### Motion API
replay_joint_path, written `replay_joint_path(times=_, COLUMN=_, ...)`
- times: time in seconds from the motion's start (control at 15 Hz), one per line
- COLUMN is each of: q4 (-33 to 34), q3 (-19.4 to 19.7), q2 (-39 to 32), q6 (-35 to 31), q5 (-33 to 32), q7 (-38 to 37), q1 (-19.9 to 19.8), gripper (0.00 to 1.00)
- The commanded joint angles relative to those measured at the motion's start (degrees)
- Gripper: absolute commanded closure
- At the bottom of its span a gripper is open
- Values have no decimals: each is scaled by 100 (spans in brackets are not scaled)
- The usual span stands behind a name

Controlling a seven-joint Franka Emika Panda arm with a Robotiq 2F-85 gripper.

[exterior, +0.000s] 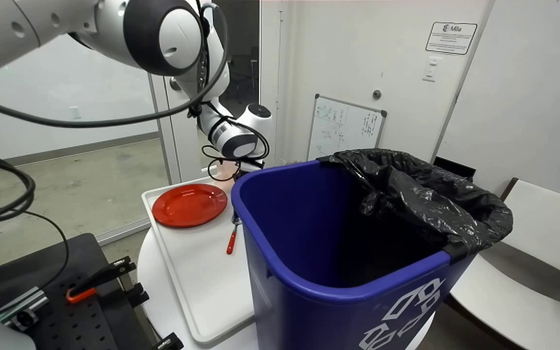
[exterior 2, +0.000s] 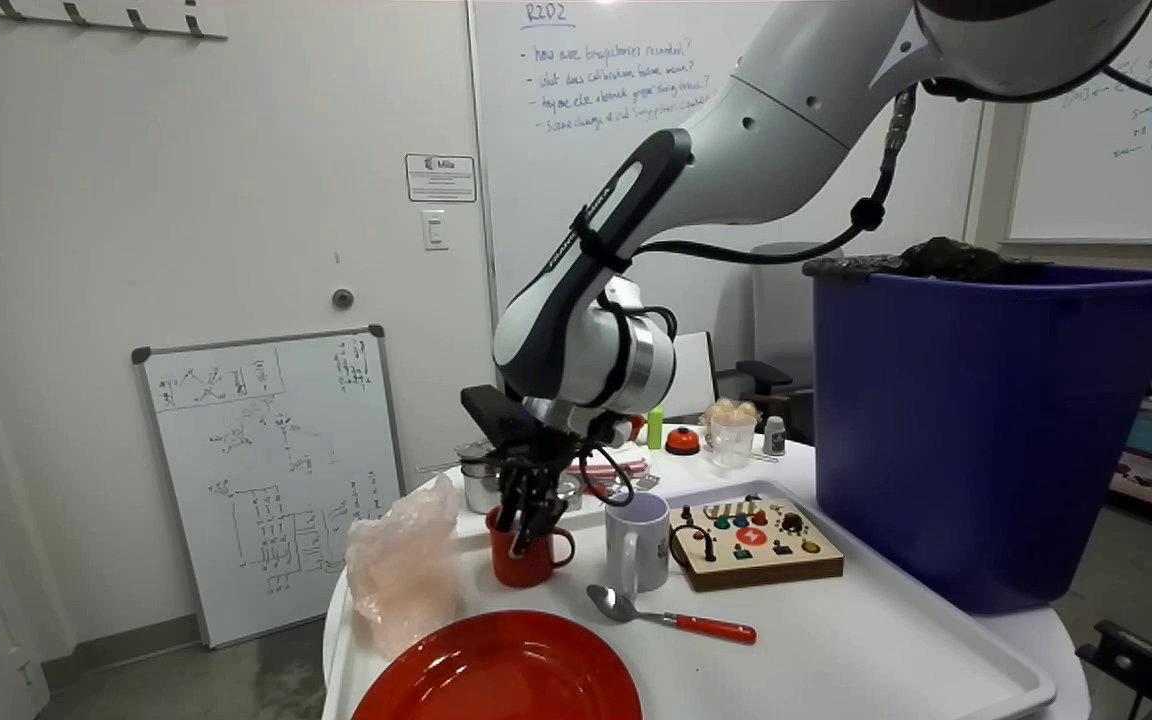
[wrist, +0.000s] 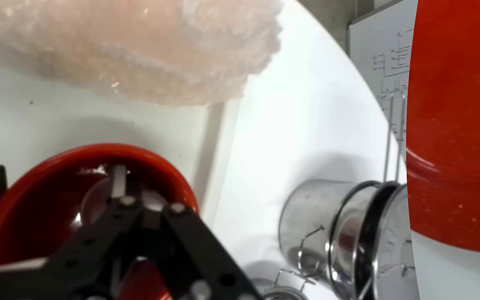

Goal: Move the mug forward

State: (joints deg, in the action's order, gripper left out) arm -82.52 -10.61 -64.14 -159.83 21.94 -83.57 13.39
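The red mug [exterior 2: 523, 555] stands upright on the white tray, its handle toward the grey-white mug [exterior 2: 637, 545]. In the wrist view I look down into the red mug [wrist: 94, 152]. My gripper [exterior 2: 528, 515] reaches down at its rim. In the wrist view one dark finger is inside the mug and a dark fingertip shows outside its wall at the left edge. The fingers look apart, and I see no clamp on the wall. In an exterior view the blue bin [exterior: 280, 272] hides the mug and the fingertips.
A red plate [exterior 2: 506, 670], a spoon with a red handle [exterior 2: 706, 628], a pinkish plastic bag [exterior 2: 404, 570] and a wooden switch board [exterior 2: 756, 545] share the tray [exterior 2: 896, 650]. Metal pots [wrist: 319, 225] stand beyond the tray edge. The blue bin [exterior 2: 986, 430] stands beside the tray.
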Motion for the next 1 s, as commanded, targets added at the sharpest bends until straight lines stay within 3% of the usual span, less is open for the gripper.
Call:
replay_joint_path(times=0.0, q4=-387, q3=-288, q2=291, q6=-742, q5=190, q7=357, q1=-80, gripper=16)
replay_joint_path(times=0.13, q4=-606, q3=-307, q2=446, q6=-1115, q5=174, q7=384, q1=-19, gripper=1)
replay_joint_path(times=0.2, q4=-714, q3=-329, q2=521, q6=-1294, q5=178, q7=413, q1=-8, gripper=0)
replay_joint_path(times=0.6, q4=-1549, q3=-328, q2=1099, q6=-2653, q5=165, q7=488, q1=111, gripper=0)
replay_joint_path(times=0.73, q4=-1700, q3=-627, q2=1158, q6=-3217, q5=68, q7=736, q1=-65, gripper=0)
replay_joint_path(times=0.8, q4=-1293, q3=-416, q2=910, q6=-2782, q5=179, q7=590, q1=80, gripper=0)
replay_joint_path(times=0.93, q4=-1442, q3=-535, q2=1010, q6=-3032, q5=181, q7=692, q1=48, gripper=0)
